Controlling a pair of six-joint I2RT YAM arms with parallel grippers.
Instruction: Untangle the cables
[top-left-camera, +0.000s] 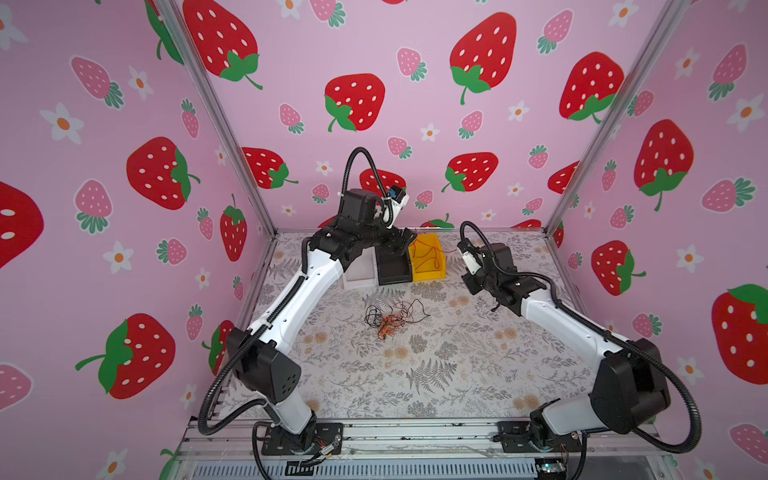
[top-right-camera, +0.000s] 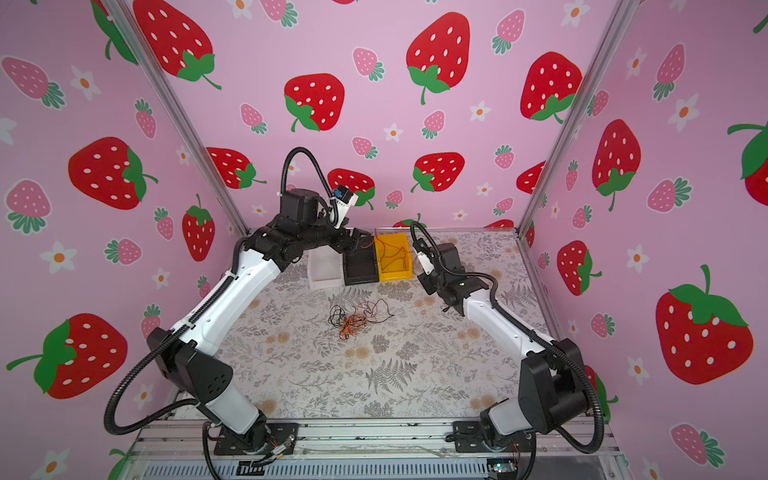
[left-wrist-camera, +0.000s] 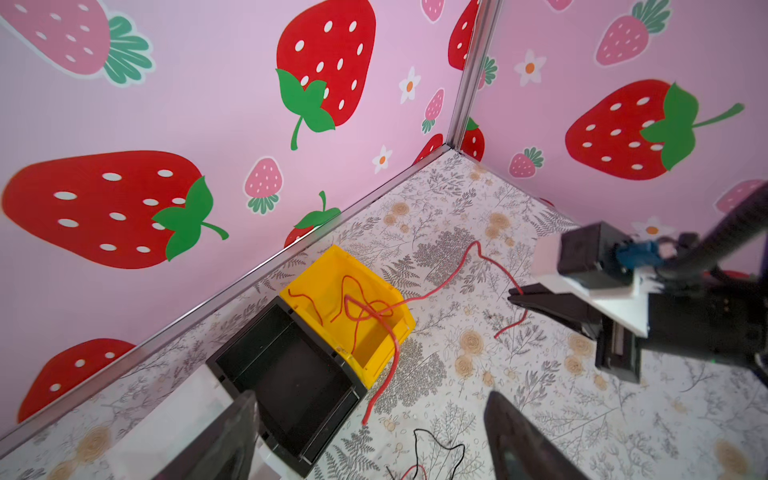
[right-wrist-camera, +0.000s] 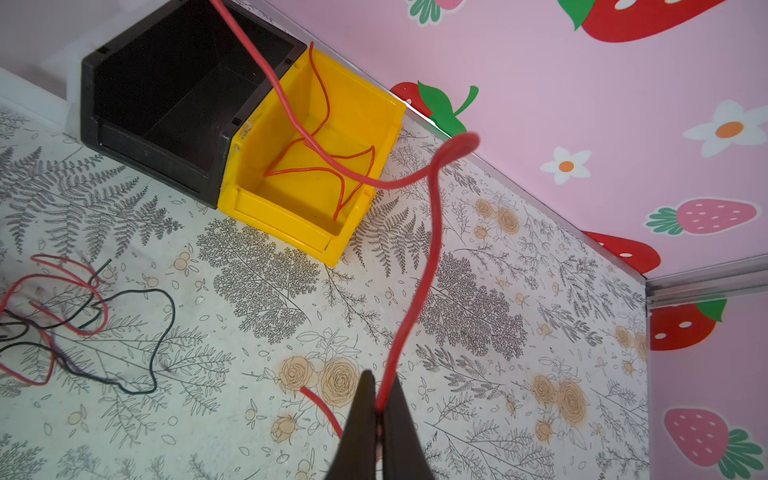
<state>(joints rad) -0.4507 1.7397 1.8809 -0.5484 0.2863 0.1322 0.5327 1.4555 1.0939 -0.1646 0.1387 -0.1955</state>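
Note:
A tangle of thin black, orange and red cables (top-left-camera: 392, 319) (top-right-camera: 357, 319) lies on the table's middle. My right gripper (right-wrist-camera: 380, 399) (top-left-camera: 473, 286) is shut on a thicker red cable (right-wrist-camera: 432, 232) near one of its ends. That cable (left-wrist-camera: 449, 278) arches up and crosses the yellow bin (top-left-camera: 428, 259); its far end reaches toward my left gripper. A thinner red cable (right-wrist-camera: 320, 166) lies coiled inside the yellow bin (right-wrist-camera: 291, 208). My left gripper (left-wrist-camera: 371, 397) (top-left-camera: 401, 245) hovers open above the black bin (left-wrist-camera: 291, 374), with nothing between its fingers.
A white bin (top-left-camera: 359, 276), the black bin (top-left-camera: 392, 270) and the yellow bin (top-right-camera: 395, 259) stand side by side at the back wall. Pink strawberry walls close the table on three sides. Loose black and red strands (right-wrist-camera: 83, 311) reach toward the bins.

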